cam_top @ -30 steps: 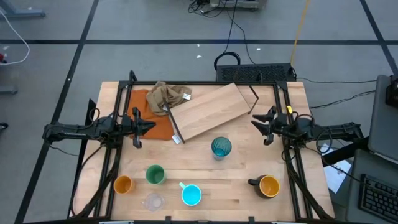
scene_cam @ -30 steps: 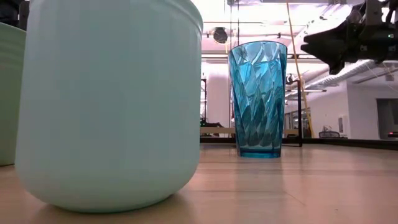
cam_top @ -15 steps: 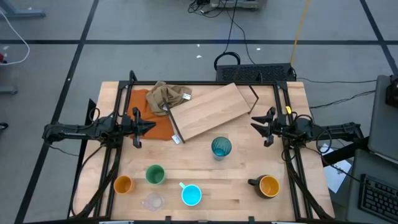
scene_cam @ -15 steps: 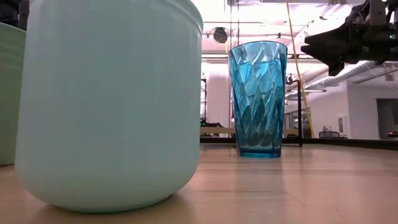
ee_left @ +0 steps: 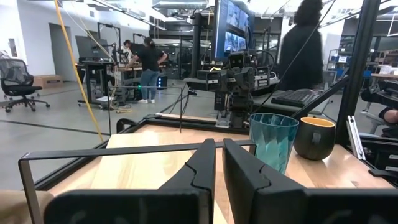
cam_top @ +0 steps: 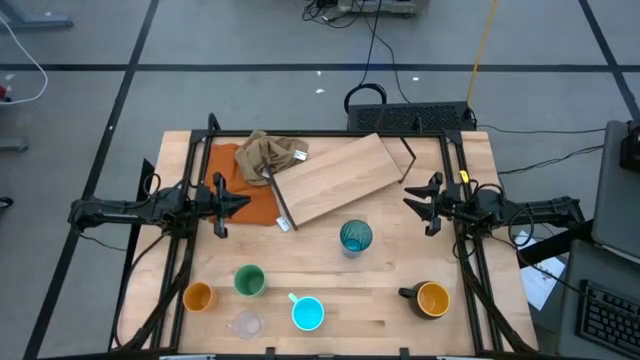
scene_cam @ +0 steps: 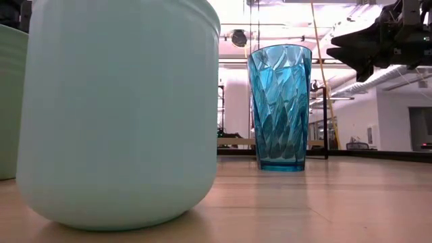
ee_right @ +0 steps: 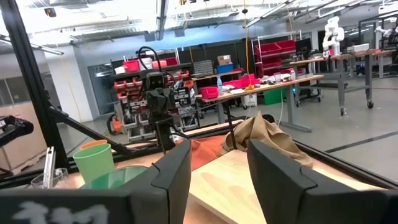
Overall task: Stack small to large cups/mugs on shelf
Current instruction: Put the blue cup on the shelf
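The shelf [cam_top: 335,178], a light wooden board on thin black legs, stands askew at the far middle of the table. The teal tumbler [cam_top: 355,237] stands upright just in front of it. Along the near edge stand the orange cup [cam_top: 198,296], green cup [cam_top: 249,281], clear glass [cam_top: 245,325], light-blue mug [cam_top: 307,313] and black mug [cam_top: 430,298]. My left gripper [ee_left: 219,155] hovers shut at the table's left side. My right gripper [ee_right: 219,168] hovers open at the right side. Both point level toward the middle and hold nothing.
An orange cloth [cam_top: 245,190] lies by the shelf's left end, with a crumpled tan cloth [cam_top: 270,152] on it. Black frame rails run along both sides of the table. People stand in the room beyond the table [ee_left: 149,68].
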